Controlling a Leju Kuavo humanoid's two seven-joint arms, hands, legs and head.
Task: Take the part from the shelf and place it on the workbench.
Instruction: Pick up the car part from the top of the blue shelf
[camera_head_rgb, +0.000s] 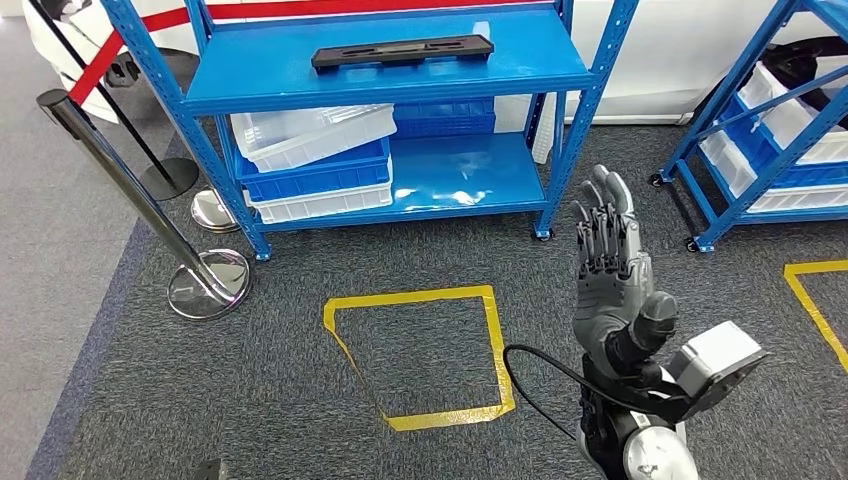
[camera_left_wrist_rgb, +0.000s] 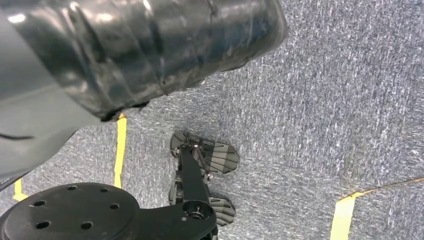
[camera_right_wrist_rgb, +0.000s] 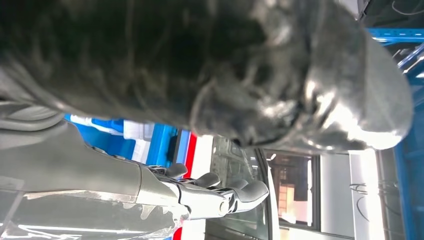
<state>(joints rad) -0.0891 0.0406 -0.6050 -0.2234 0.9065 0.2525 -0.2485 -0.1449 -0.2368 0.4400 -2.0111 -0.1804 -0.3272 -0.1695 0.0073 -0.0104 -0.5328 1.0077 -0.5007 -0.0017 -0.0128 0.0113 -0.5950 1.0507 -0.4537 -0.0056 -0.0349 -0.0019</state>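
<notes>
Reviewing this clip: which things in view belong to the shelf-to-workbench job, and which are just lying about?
Belongs to the job:
- black part, lying on the top shelf
- blue shelf holding it
- right robot hand, raised with fingers apart, holding nothing

Just lying about:
- stacked white and blue bins on the lower shelf
- second blue rack at right
- barrier post
- yellow tape square on the carpet

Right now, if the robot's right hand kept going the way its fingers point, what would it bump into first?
Probably the blue shelf: the open right hand points toward its front right post, though depth is unclear.
</notes>
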